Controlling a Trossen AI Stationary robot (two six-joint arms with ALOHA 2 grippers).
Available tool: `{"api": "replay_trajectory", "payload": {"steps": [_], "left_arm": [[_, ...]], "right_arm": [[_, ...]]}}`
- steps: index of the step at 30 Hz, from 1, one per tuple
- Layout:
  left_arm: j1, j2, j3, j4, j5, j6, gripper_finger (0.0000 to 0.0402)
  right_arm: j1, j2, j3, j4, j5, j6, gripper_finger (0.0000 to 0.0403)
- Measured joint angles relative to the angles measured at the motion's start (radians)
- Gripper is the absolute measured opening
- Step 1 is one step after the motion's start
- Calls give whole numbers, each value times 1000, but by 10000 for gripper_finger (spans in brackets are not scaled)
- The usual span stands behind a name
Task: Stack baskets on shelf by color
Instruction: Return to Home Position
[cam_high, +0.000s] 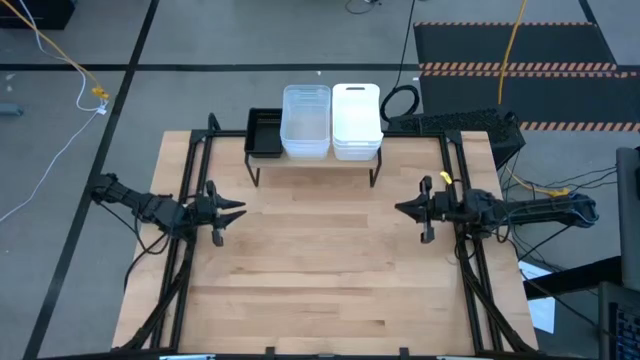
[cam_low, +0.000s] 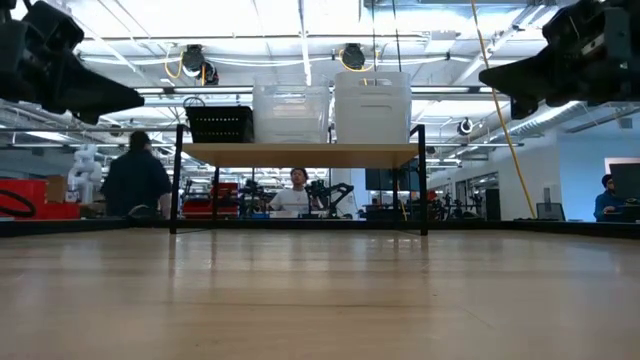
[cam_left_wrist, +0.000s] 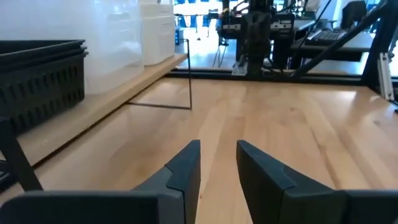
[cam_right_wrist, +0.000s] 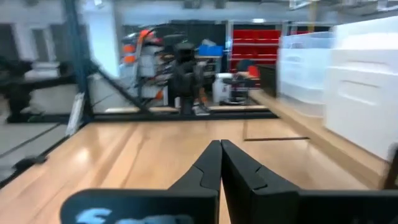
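The light-wood shelf (cam_high: 315, 160) stands on thin black legs at the table's far edge. On it sit a black slotted basket stack (cam_high: 265, 133) at its left end, a clear stack (cam_high: 306, 121) in the middle and a white stack (cam_high: 356, 121) on the right, each resting on its base; the low view shows them as the black (cam_low: 220, 124), clear (cam_low: 291, 113) and white (cam_low: 372, 107) stacks. My left gripper (cam_high: 236, 210) hovers open over the table's left side, holding nothing. My right gripper (cam_high: 402, 209) hovers shut over the right side, empty.
Bare wooden tabletop (cam_high: 320, 270) stretches between the two arms and toward the near edge. Black frame rails (cam_high: 190, 180) run along both table sides. People (cam_low: 135, 180) are in the room beyond the far edge.
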Motion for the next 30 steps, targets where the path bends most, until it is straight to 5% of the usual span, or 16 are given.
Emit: {"api": "replay_trajectory", "payload": {"steps": [12,19,30], "left_arm": [[4,0,9,-50,-57,-24,106],[6,25,8,-34,-30,-72,106],[6,50,2,-3,-28,-97,106]], "right_arm": [[0,-73,-4,-129,113,43,0],[0,-71,-28,-91,-25,-12,0],[0,-71,-28,-70,29,-71,0]]}}
